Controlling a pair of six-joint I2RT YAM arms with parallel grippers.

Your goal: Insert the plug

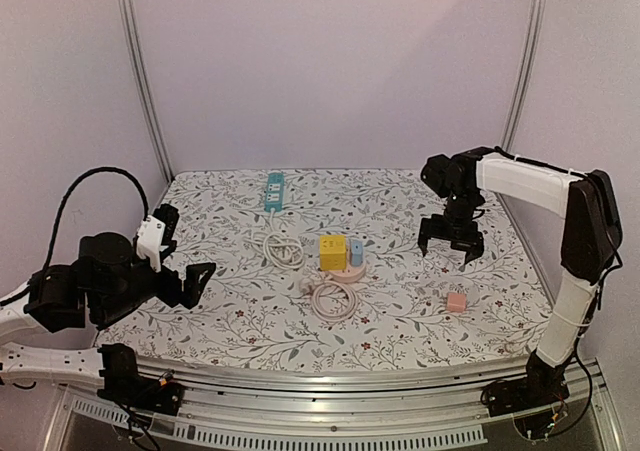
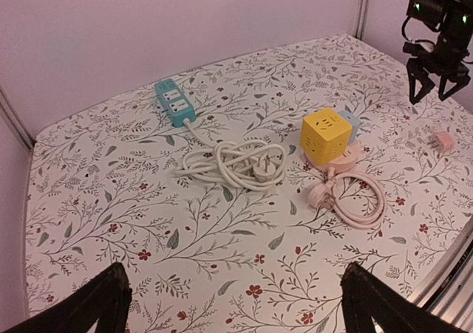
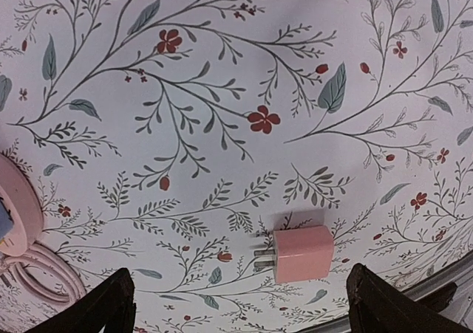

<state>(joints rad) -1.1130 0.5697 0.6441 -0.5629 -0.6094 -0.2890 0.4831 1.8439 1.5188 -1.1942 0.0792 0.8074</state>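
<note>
Hovering: right tool [image 1: 447, 255] agape near pink plug [image 3: 303, 252] | left tool [image 2: 235, 274] agape

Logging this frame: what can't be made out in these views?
Blue item, left wrist view: mostly hidden behind the yellow cube socket.
Pink base, right wrist view: cut off by the left edge.
Pink charger plug, top view: prongs too small to see.

Cloth [image 1: 240, 321]: white, grey-green sprigs, red flowers. Strip [image 1: 273, 190]: teal; cord [image 1: 285, 254]: white. Cube [image 1: 332, 251]: yellow; base [image 1: 352, 268]: pink. Plug [image 1: 456, 302]: pink. Coil [image 1: 335, 298]: pink. Walls [image 1: 330, 71]: lilac
</note>
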